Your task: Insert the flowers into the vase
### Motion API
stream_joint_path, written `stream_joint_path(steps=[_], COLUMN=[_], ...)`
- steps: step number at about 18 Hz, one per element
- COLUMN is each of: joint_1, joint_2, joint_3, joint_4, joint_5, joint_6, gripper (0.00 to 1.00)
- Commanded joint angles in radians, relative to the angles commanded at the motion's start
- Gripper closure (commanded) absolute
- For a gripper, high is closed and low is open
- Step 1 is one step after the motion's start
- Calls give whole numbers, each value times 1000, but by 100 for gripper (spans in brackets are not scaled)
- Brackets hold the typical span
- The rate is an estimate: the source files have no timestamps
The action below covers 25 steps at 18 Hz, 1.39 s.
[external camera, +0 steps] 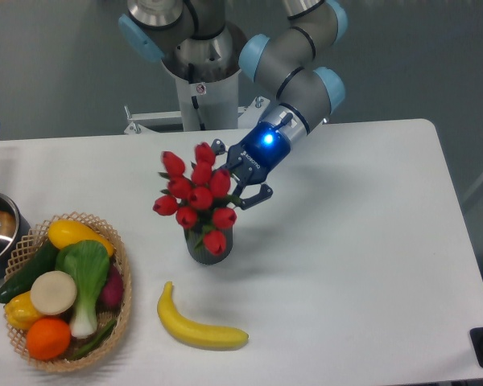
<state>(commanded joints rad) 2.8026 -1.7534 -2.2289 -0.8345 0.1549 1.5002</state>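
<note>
White table (pixel 370 241), grey wall | gripper (pixel 240 173) spread behind flowers (pixel 195 197) | vase (pixel 208 248) below, mostly hidden

a robotics lab: pedestal-mounted arm (pixel 294 60), white table (pixel 362 241), grey wall.

White tabletop (pixel 362 265) right of the dark ribbed vase (pixel 201 251) lies open. A yellow banana (pixel 197 328) lies near its front; a woven basket of vegetables (pixel 121 281) crowds the left.
</note>
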Motion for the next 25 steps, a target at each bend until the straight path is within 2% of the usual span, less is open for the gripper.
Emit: stream_joint_path(steps=[1, 2, 3, 14, 18, 23, 25], joint_1=[0, 0, 0, 49, 89, 101, 120], joint_2=[2, 5, 9, 124, 173, 212, 242], joint_3=[0, -2, -3, -3, -3, -11, -6], joint_4=[0, 0, 0, 0, -2, -6, -8], joint_5=[0, 0, 0, 14, 210, 239, 315], joint_6=[6, 12, 14, 15, 17, 6, 6], gripper=[21, 8, 0, 0, 0, 0, 0])
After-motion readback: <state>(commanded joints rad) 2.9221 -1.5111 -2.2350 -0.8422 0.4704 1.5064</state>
